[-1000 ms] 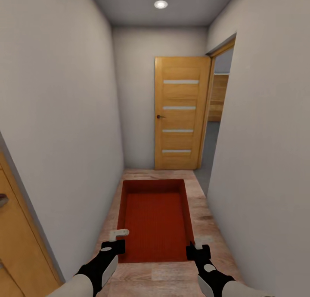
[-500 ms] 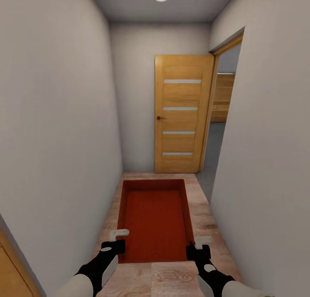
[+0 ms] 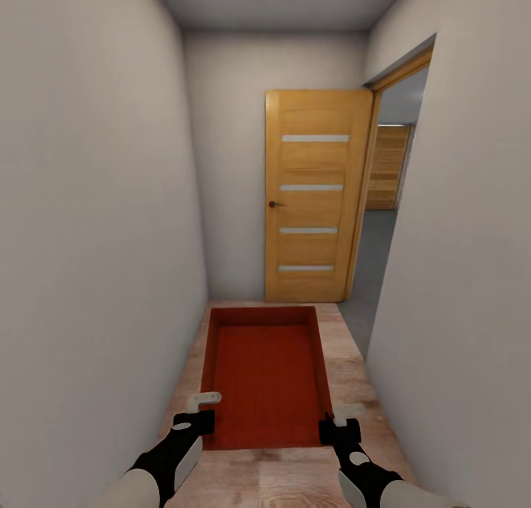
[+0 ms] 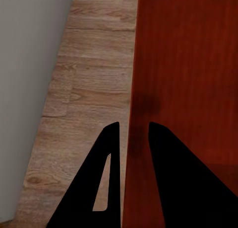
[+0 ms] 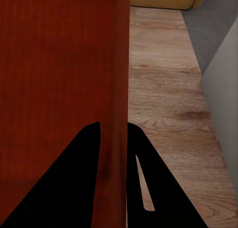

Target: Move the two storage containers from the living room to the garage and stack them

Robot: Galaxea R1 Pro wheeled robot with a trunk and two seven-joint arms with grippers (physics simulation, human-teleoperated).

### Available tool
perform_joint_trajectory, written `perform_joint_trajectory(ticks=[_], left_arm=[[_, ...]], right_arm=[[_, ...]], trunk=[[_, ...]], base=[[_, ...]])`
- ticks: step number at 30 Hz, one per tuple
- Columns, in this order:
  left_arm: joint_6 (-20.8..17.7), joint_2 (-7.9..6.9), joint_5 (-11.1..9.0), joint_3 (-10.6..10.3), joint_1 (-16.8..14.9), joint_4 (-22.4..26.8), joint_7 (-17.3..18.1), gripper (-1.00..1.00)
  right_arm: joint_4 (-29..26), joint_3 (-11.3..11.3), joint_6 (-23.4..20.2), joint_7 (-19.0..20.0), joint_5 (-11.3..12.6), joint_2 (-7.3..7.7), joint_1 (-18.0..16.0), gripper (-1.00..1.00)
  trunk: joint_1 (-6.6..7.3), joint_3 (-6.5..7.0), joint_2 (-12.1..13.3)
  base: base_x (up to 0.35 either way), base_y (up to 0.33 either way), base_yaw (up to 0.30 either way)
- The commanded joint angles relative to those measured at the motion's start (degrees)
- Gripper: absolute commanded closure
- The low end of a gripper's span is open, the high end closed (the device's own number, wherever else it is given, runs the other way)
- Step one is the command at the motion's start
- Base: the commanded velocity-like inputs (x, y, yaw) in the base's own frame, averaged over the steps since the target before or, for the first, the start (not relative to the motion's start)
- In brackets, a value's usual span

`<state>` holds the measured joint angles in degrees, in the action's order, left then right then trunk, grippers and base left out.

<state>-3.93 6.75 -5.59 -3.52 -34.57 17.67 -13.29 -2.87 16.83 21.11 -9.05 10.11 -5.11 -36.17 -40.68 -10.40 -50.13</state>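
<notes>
An orange-red open-top storage container [image 3: 265, 379] with a ribbed bottom hangs level in front of me, held above the light wood plank floor of a narrow hallway. My left gripper [image 3: 196, 414] is shut on the container's left wall [image 4: 133, 109] near the close corner. My right gripper [image 3: 336, 422] is shut on its right wall [image 5: 119, 89] near the other close corner. Part of a dark grey floor [image 3: 376, 265] shows through the doorway ahead on the right.
Pale walls close in on both sides [image 3: 96, 235] [image 3: 464, 272]. A wooden door [image 3: 316, 198] with glass slits stands swung open against the end wall. The doorway [image 3: 391, 198] beside it opens right onto a room with wood planking at the back.
The whole view has slid forward along the hallway: the door and doorway look nearer, and the wooden door at the near left has dropped out of view. Container and grippers keep their places.
</notes>
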Motion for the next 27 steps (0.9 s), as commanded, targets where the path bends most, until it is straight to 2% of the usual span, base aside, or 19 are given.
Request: perform_joint_trajectory(ticks=[1,27], left_arm=[[-0.4,-0.08,0.4,0.8,-0.1,0.3,-0.7,1.0],[-0.4,-0.08,0.3,0.8,-0.1,0.3,-0.7,1.0]], right_arm=[[0.1,-1.5,0.5,-0.6,1.8,0.1,0.0,1.0],[0.1,-1.5,0.5,-0.6,1.8,0.1,0.0,1.0]], trunk=[[-0.04,-0.08,-0.1],[-0.04,0.02,-0.1]], base=[[0.322,0.0,0.0],[0.322,0.0,0.0]])
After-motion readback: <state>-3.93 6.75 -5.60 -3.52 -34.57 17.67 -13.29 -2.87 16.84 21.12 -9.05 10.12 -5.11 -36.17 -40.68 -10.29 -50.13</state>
